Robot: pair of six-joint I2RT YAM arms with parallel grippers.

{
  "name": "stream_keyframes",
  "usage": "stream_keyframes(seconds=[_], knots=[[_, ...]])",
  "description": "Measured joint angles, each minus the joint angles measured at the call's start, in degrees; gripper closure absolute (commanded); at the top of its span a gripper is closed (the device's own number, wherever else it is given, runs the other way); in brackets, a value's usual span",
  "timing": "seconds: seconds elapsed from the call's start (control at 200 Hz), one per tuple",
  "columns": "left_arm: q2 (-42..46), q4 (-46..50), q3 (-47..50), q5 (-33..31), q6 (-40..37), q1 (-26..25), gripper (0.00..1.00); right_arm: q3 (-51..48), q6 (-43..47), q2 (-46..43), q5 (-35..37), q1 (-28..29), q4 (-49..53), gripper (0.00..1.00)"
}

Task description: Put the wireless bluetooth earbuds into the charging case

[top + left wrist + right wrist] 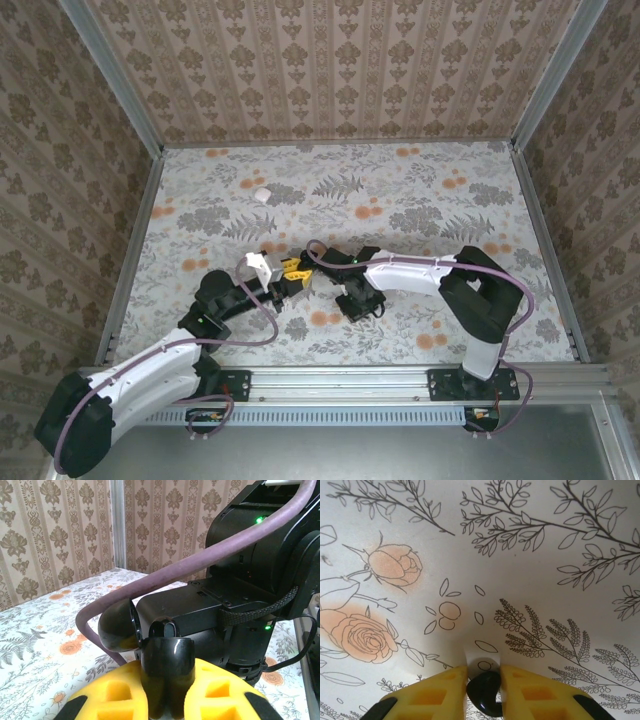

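My left gripper (166, 692) is shut on a glossy black charging case (167, 662), held upright between the yellow fingers (107, 700). The case's lid (116, 630) is swung open to the left, and one black earbud (165, 629) stands in the top of the case. From above, the left gripper (292, 268) sits mid-table, just left of the right arm's wrist. My right gripper (483, 682) points down at the tablecloth. Its yellow fingers (435, 695) press both sides of a second black earbud (482, 692) lying on the cloth. The right gripper (358, 303) is to the right of the case.
The right arm's black wrist (250, 570) and a purple cable (165, 575) loom close behind the held case. A small white object (262, 194) lies on the floral tablecloth (420, 200) at the back left. Patterned walls and metal rails (135, 260) enclose the table.
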State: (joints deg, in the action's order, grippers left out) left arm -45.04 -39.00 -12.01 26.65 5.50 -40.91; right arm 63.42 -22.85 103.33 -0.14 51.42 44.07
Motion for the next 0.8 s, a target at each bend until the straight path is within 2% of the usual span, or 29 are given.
stream_keyframes(seconds=[0.565, 0.8], knots=[[0.11, -0.22, 0.0, -0.11, 0.02, 0.0, 1.0, 2.45, -7.69, 1.33, 2.8, -1.9, 2.49, 0.83], [0.52, -0.9, -0.39, 0.11, 0.02, 0.0, 1.0, 2.45, -10.69, -6.43, 4.57, -3.72, 2.27, 0.83]])
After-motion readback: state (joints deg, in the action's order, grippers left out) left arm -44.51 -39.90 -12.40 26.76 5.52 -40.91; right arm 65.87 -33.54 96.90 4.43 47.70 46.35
